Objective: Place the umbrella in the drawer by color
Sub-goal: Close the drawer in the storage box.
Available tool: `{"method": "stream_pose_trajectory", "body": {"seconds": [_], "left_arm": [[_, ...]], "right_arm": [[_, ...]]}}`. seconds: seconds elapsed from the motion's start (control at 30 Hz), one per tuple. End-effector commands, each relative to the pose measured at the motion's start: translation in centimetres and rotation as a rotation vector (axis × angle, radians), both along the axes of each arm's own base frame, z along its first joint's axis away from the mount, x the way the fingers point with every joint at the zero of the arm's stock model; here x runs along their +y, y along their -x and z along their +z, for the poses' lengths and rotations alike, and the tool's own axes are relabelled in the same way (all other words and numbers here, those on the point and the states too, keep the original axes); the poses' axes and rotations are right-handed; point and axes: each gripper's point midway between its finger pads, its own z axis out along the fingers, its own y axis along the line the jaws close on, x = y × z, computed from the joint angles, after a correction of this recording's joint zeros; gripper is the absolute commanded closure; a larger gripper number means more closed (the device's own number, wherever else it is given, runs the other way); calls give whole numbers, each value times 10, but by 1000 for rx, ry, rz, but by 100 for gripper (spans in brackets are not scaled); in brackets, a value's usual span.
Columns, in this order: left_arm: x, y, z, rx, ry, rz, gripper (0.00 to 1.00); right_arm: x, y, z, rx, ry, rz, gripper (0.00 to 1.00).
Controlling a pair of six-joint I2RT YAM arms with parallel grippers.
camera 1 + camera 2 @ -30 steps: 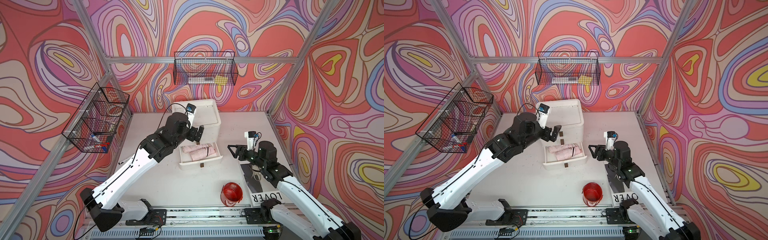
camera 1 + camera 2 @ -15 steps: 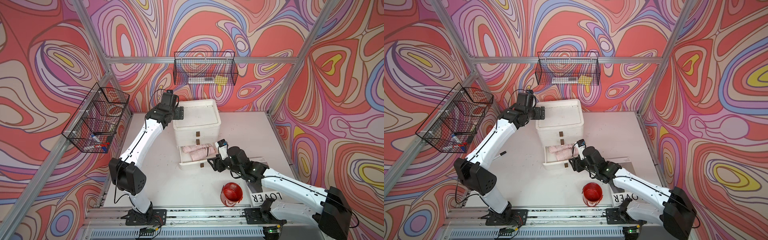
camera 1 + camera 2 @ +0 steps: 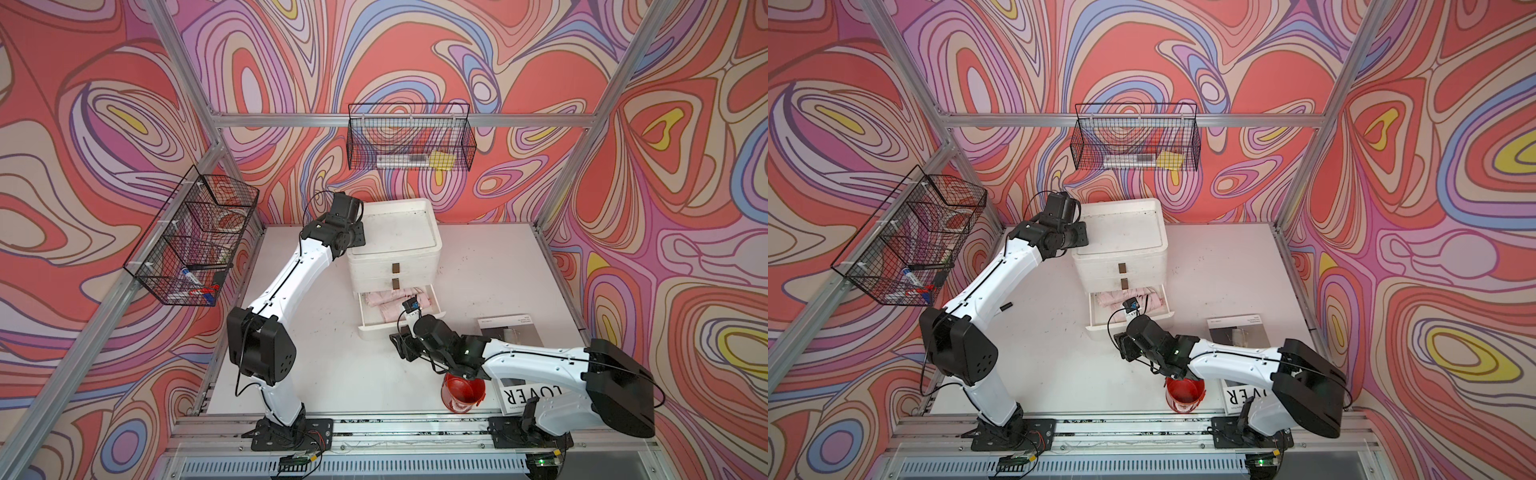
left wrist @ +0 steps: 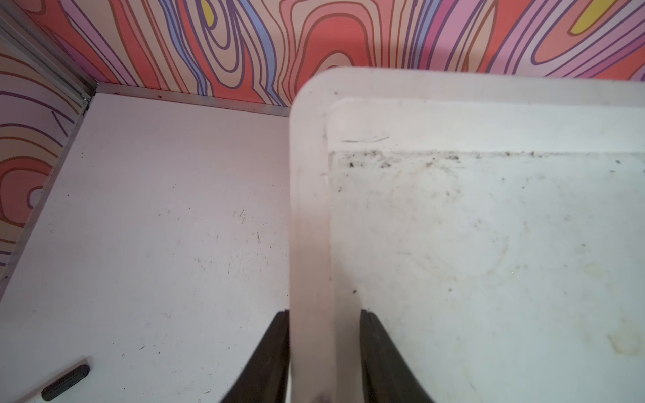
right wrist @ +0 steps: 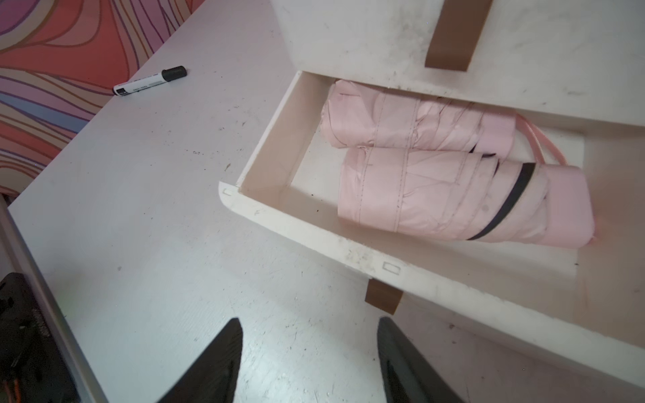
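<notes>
item: drawer station, sorting judged near its end.

both top views: white plastic three-drawer cabinet point(image 3: 392, 243) point(image 3: 1121, 239) at the back of the pale table point(image 3: 316, 365); its bottom drawer point(image 3: 374, 330) pulled out, two folded pink fabric umbrellas point(image 3: 390, 300) point(image 3: 1125, 300) lying inside; left gripper point(image 3: 359, 240) at the cabinet's top edge; right gripper point(image 3: 400, 351) low over the table, just in front of the drawer; translucent red plastic cup point(image 3: 462, 395) under the right forearm; black-and-white magazine point(image 3: 509, 330) beside it; no umbrella seen outside the drawer.

left wrist view: left gripper point(image 4: 324, 314) closed on the cabinet's raised rim point(image 4: 309, 209), one finger outside and one inside, both seeming to touch; risk: a thin, sloped hold; a hard shove on the drawer could slip it off and let the cabinet slide back.

right wrist view: right gripper point(image 5: 309, 331) spread wide, holding nothing, apart from the drawer front and its brown tab handle point(image 5: 383, 301); the nearer umbrella lies bulky (its clearance under the drawer above cannot be told); risk: it snags the frame on closing; risk: an off-centre push skews the drawer; risk: the forearm sweeps the cup over; black-capped white marker point(image 5: 150, 81) well apart, no hazard.
</notes>
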Motion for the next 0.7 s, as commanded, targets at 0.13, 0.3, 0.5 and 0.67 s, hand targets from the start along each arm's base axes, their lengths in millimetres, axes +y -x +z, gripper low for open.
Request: {"method": "stream_pose_trajectory", "body": {"seconds": [0.13,0.3,0.5,0.67], "left_arm": [[5,25,-35,95,-21,49,80],[-8,25,-35,65,1,-28,95],[-18,27,-32,57,30,-81,100],[-26,29,-34,83,33,-110,100]], "right_arm": [[2,-19,-17,-3,-117,-161,38],[4,-23,-33,27,-123,-202,38],[10,-49,-31,-74,-34,-259,37],[29,-76,-7,-229,-8,-249,37]]}}
